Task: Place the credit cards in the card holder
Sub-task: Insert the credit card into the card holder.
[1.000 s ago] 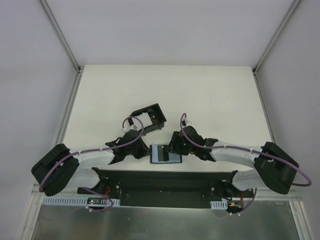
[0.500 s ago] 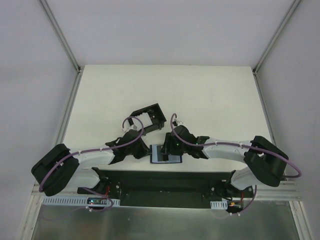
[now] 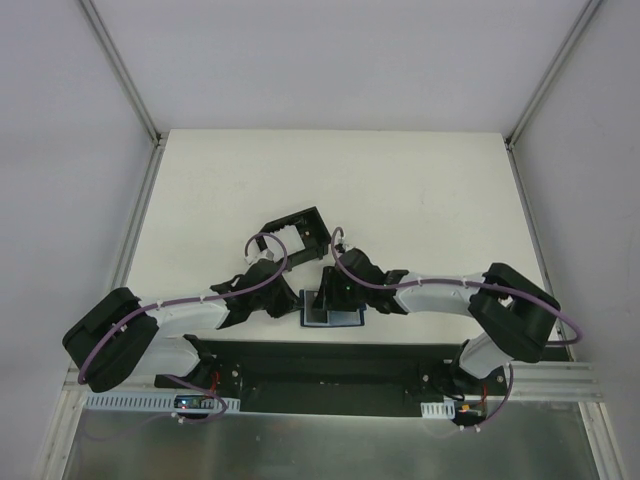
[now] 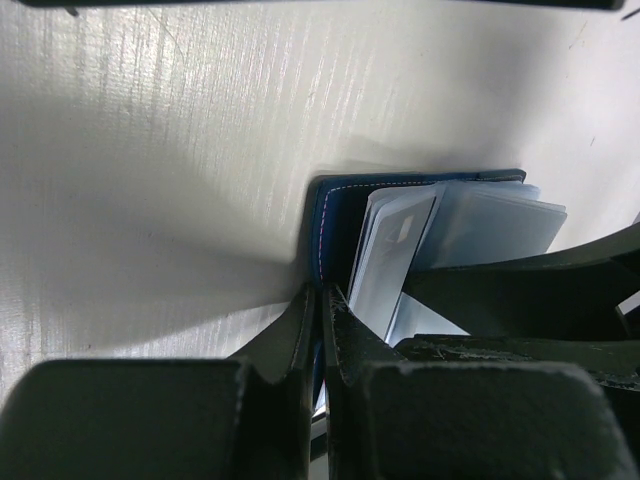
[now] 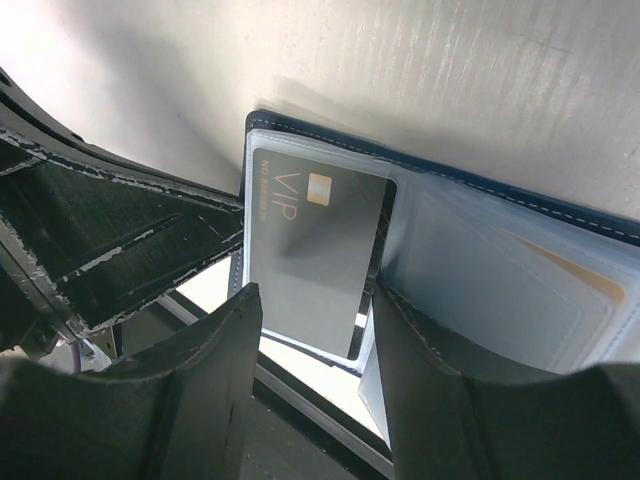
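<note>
The navy card holder (image 3: 345,320) lies open at the table's near edge, between both grippers. My left gripper (image 3: 293,300) is shut on its left cover; in the left wrist view the fingertips (image 4: 322,292) pinch the dark cover edge (image 4: 332,215). My right gripper (image 3: 328,300) hangs over the holder's left half. Its two fingers are part open at a grey "VIP" credit card (image 5: 315,250), which lies almost wholly in a clear sleeve of the holder (image 5: 480,250). The same card (image 4: 392,255) stands tilted in the left wrist view. A tan card edge (image 5: 565,268) shows through a right-hand sleeve.
A black open-sided box frame (image 3: 298,232) stands just behind the left gripper. The black base rail (image 3: 330,365) runs along the table's near edge right below the holder. Metal posts (image 3: 135,210) border the white table on both sides.
The right arm has swung left, carrying its gripper from the holder's right edge to over its left half. The left gripper and the holder have stayed put.
</note>
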